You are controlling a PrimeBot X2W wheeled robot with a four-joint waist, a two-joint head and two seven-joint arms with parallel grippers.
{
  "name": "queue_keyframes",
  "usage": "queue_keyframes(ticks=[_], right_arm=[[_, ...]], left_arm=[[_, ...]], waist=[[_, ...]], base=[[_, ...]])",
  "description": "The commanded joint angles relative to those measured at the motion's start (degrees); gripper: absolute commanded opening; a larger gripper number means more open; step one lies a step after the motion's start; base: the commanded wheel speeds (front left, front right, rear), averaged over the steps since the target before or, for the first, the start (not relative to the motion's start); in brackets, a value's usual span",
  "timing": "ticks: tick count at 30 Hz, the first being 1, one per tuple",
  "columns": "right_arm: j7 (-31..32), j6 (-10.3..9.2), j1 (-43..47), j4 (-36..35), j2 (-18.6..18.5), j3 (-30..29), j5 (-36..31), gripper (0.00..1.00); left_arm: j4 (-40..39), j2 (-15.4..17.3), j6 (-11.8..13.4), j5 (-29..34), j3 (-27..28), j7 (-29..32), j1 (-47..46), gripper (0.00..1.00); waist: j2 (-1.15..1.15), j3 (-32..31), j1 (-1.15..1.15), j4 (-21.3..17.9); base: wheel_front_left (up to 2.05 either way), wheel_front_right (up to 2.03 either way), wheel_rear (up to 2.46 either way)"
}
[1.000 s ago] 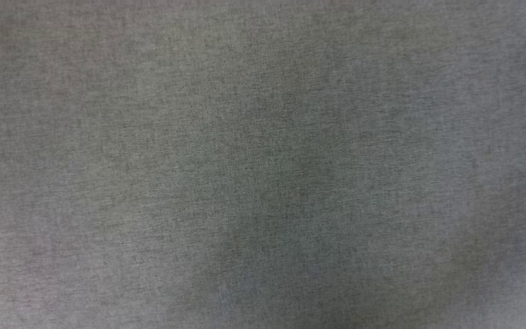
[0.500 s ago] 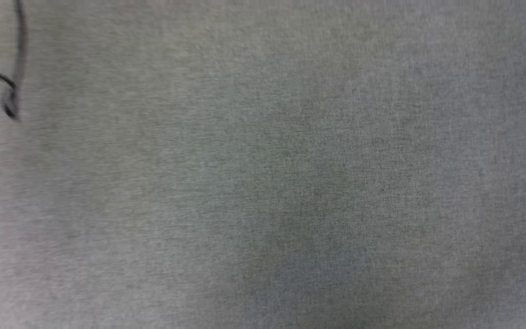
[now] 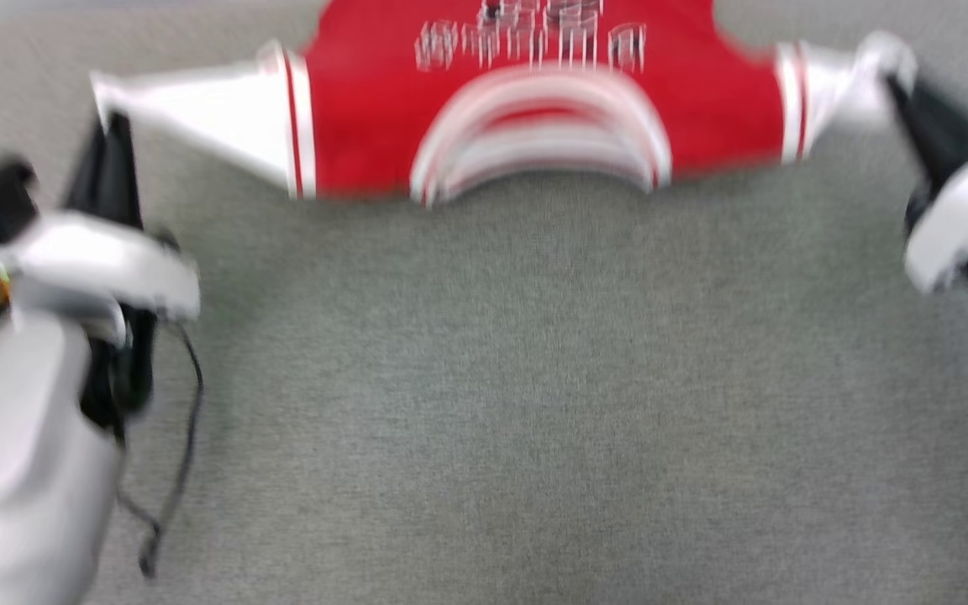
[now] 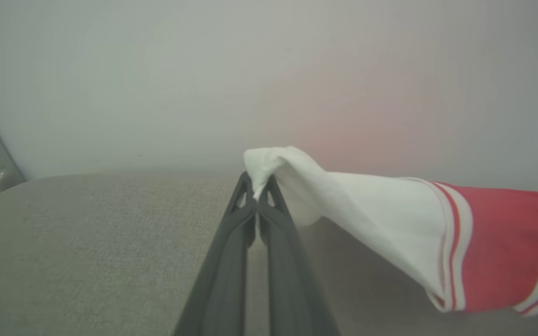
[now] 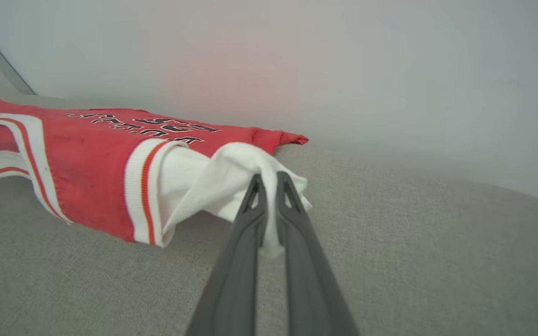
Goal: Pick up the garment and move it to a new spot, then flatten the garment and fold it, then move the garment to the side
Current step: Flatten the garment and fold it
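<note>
The garment (image 3: 366,109), a red jersey with white sleeves, striped trim and black lettering, is stretched between my two arms at the top of the blurred head view. My left gripper (image 3: 110,126) is shut on the tip of one white sleeve (image 4: 297,182), pinched between its dark fingers (image 4: 231,252). At the right, my right gripper (image 3: 896,80) is shut on the other white sleeve (image 5: 231,172), which bunches around its fingers (image 5: 250,252). The jersey's body (image 5: 87,154) lies partly on the grey cloth surface, with its collar toward me.
Grey woven cloth (image 3: 484,403) covers the surface under and in front of the garment. A pale wall (image 4: 203,70) rises just behind it. A thin black cable (image 3: 186,437) hangs by my left forearm (image 3: 22,470).
The head camera has swung: before it saw bare grey cloth, now it shows the garment and both arms. A cable entered at the left half a second ago.
</note>
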Motion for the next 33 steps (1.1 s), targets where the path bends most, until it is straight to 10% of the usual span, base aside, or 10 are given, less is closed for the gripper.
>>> queue_keyframes(ticks=[1,23,24,26,27,33], right_arm=[[0.00,-0.08,2.73,-0.73,-0.29,-0.53,0.02,0.00],[12.24,-0.08,57.31,-22.18,15.09,-21.47,-8.55,0.00],[13.25,-0.07,58.49,-23.01,15.73,-21.87,-8.90,0.04],[14.89,-0.08,59.89,-25.06,16.69,-22.90,-9.54,0.87],[15.74,-0.08,59.86,-25.91,17.00,-23.18,-9.62,1.00],[18.95,-0.05,51.16,-29.52,16.36,-24.30,-10.11,1.00]], left_arm=[[-1.02,0.63,0.74,-0.16,0.19,0.11,2.31,0.00],[-25.65,3.19,16.65,-5.91,-0.01,8.36,51.41,0.00],[-26.30,3.15,17.02,-5.70,-0.41,8.54,51.97,0.00],[-27.52,2.83,17.56,-5.35,-1.15,8.83,52.41,0.00],[-28.00,2.51,17.41,-5.28,-1.33,8.74,51.90,0.00],[-29.04,1.60,17.37,-4.21,-1.75,7.61,48.77,0.00]], waist=[[0.00,-3.87,0.00,0.83],[0.00,-17.18,0.00,1.07],[0.00,-17.26,0.00,1.24],[0.00,-16.96,0.00,1.51],[0.00,-16.56,0.00,1.67],[0.00,-13.72,0.00,1.92]], base=[[0.00,0.00,0.00],[0.00,0.00,0.00],[0.00,0.00,0.00],[0.00,0.00,0.00],[0.00,0.00,0.00],[0.00,0.00,0.00]])
